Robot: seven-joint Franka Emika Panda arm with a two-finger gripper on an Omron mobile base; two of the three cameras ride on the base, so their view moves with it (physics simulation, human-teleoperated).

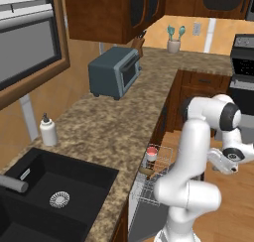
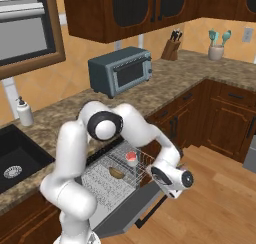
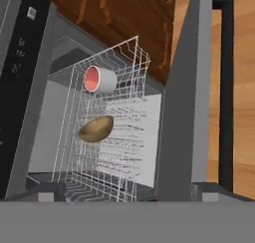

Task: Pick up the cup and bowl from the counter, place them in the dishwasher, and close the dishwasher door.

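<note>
Gripper (image 2: 186,179) open, off rack (image 3: 130,152) edge; door (image 3: 182,112) down.

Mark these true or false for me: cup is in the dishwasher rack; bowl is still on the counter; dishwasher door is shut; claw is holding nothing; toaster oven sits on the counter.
1. The cup is in the dishwasher rack: true.
2. The bowl is on the counter: false, it lies in the rack beside the cup.
3. The dishwasher door is shut: false, it hangs open.
4. The claw holds nothing: true, open and empty.
5. The toaster oven sits on the counter: true.
</note>
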